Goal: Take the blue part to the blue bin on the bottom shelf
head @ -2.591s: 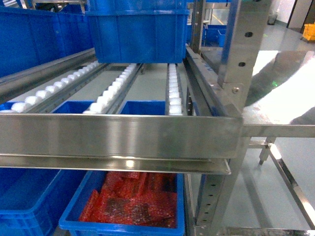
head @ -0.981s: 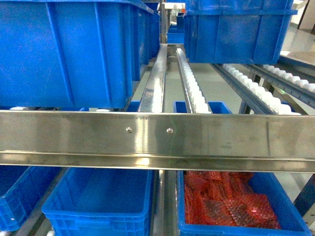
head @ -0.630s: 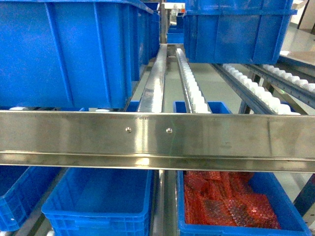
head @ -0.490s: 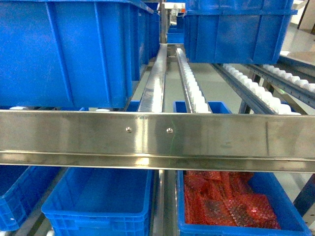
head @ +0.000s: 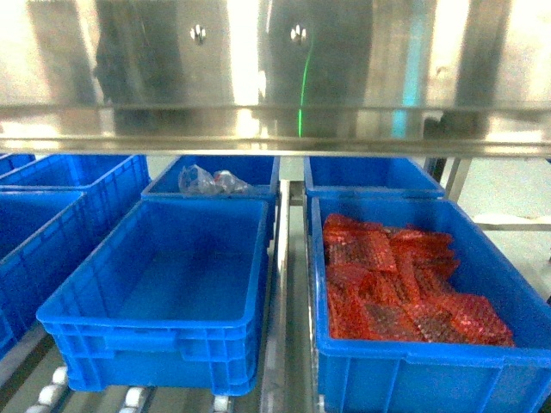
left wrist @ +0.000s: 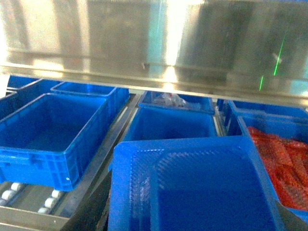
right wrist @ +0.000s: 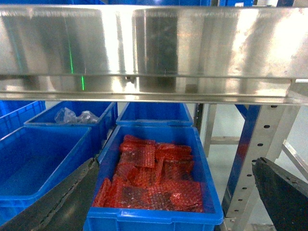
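blue bin (head: pixel 164 284) open-topped, just beside crate of red packets (head: pixel 405 288)

On the bottom shelf (head: pixel 284 344), under a steel beam (head: pixel 275 77), the blue bin (head: pixel 164 344) is set front and centre. Just to its right a crate (head: pixel 405 379) is placed, in which bubble-wrap packets (head: pixel 396 284) are piled. Behind the bin, a crate with clear bags (head: pixel 211 181) is found. Further crates (head: pixel 43 224) are ranged left.
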